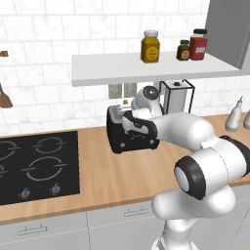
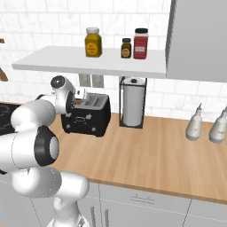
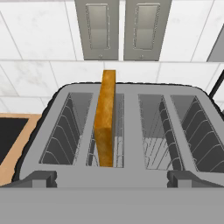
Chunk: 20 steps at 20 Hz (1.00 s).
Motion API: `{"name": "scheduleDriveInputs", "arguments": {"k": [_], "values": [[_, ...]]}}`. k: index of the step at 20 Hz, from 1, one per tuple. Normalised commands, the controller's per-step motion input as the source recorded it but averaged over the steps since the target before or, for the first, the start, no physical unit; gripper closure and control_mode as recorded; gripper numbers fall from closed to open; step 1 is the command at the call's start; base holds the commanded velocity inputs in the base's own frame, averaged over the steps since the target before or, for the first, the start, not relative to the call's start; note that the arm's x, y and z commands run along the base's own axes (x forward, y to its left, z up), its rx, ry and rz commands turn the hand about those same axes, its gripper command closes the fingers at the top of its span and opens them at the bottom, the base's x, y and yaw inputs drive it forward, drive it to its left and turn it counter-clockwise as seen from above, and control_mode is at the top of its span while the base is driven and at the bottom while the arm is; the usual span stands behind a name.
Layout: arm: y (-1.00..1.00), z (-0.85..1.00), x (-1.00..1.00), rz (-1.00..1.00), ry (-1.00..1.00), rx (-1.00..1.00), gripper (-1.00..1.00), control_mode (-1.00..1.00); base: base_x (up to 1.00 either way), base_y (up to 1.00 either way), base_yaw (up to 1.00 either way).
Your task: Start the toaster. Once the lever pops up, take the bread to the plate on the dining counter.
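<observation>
The gripper (image 3: 112, 178) hangs wide open, grasping nothing, just above the toaster (image 2: 86, 117) on the wall counter (image 2: 146, 150), where the bread (image 3: 105, 119) stands upright in the second slot from the left, with the paper-towel holder (image 2: 132, 107) at its 3 o'clock and the shelf (image 2: 93, 65) overhead at 12.

The toaster (image 3: 118, 131), black-bodied with a grey four-slot top, sat directly below and ahead of the hand, on the wooden counter against the tiled wall. The bread (image 3: 105, 122), a golden-brown slice, stood upright on edge in the second slot from the hand's left, rising well above the slot.
</observation>
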Motion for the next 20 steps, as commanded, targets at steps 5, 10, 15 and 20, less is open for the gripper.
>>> {"name": "scheduleDriveInputs", "arguments": {"k": [5,10,15,20], "values": [[0.0,-0.02,0.0,0.0,0.0,0.0,-1.0,-1.0,0.0,0.0,0.0],[0.0,-0.05,0.03,0.0,0.0,0.0,-1.0,-1.0,0.0,0.0,0.0],[0.0,-0.1,0.06,0.0,0.0,0.0,-1.0,-1.0,0.0,0.0,0.0],[0.0,-0.08,0.06,0.0,0.0,0.0,-1.0,-1.0,0.0,0.0,0.0]]}}
